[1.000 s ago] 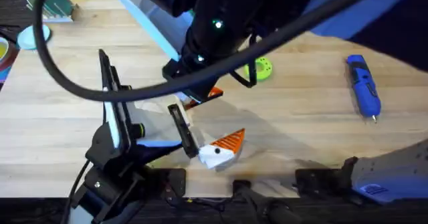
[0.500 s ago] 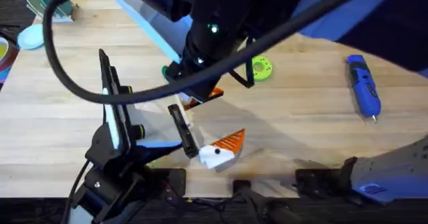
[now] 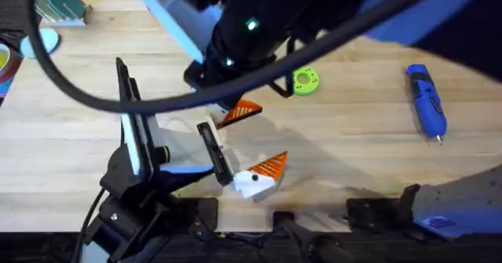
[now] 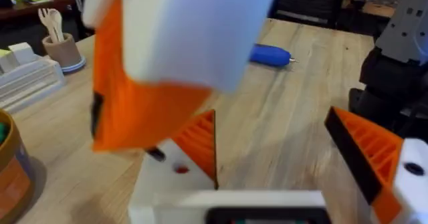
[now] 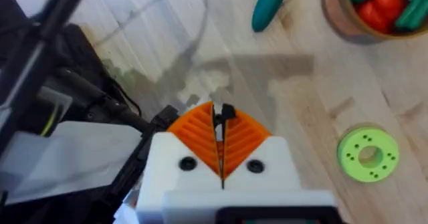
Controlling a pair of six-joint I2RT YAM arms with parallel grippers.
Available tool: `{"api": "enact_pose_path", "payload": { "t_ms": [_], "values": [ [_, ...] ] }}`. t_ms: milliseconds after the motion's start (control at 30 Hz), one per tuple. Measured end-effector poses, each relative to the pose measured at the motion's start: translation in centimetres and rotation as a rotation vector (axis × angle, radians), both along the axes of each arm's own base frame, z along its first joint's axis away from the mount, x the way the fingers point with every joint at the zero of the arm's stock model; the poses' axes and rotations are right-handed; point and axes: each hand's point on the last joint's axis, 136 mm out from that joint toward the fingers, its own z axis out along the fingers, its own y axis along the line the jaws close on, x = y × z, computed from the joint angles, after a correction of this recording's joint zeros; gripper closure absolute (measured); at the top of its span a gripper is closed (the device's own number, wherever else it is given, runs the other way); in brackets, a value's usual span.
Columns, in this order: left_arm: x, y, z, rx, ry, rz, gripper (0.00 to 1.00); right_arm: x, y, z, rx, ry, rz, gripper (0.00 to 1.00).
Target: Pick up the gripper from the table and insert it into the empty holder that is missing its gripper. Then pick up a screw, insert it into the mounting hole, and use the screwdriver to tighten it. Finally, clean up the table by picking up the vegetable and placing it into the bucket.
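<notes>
Since a second ago, the right gripper (image 5: 221,127) shifted, uncovering the orange gripper (image 3: 240,112). Its pads press together. The screwdriver (image 3: 425,102) lies near the tabletop's right edge.

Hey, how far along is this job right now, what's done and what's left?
Looks done: both fingers of the open left hand carry orange pads, so the gripper seems seated in the holder. In hand: the shut right hand hovers close by, maybe pinching a screw; hard to tell. Left: the screwdriver lies on the table, and the vegetable lies outside the bucket.
</notes>
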Motion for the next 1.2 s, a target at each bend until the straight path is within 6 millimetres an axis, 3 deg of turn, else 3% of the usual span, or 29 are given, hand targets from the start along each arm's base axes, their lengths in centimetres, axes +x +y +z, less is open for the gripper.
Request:
{"api": "enact_pose_path", "payload": {
  "t_ms": [100,367,500,733,967,1200],
  "values": [
    [0.0,0.0,0.0,0.0,0.0,0.0,0.008,0.8,-0.7,1.9,0.051,-0.03,-0.025,0.996],
    [0.0,0.0,0.0,0.0,0.0,0.0,0.008,3.0,-5.5,6.9,0.152,-0.097,-0.143,0.996],
    [0.0,0.0,0.0,0.0,0.0,0.0,0.008,3.0,-7.6,7.7,0.178,-0.113,-0.178,0.996],
    [0.0,0.0,0.0,0.0,0.0,0.0,0.008,3.2,-10.7,7.1,0.256,-0.169,-0.253,0.996],
    [0.0,0.0,0.0,0.0,-0.001,0.0,0.008,3.3,-10.6,6.7,0.442,-0.244,-0.299,0.996],
    [0.0,0.0,0.0,0.0,-0.001,0.0,0.008,2.5,-7.5,6.2,0.606,-0.207,-0.184,0.996]
  ]
}}
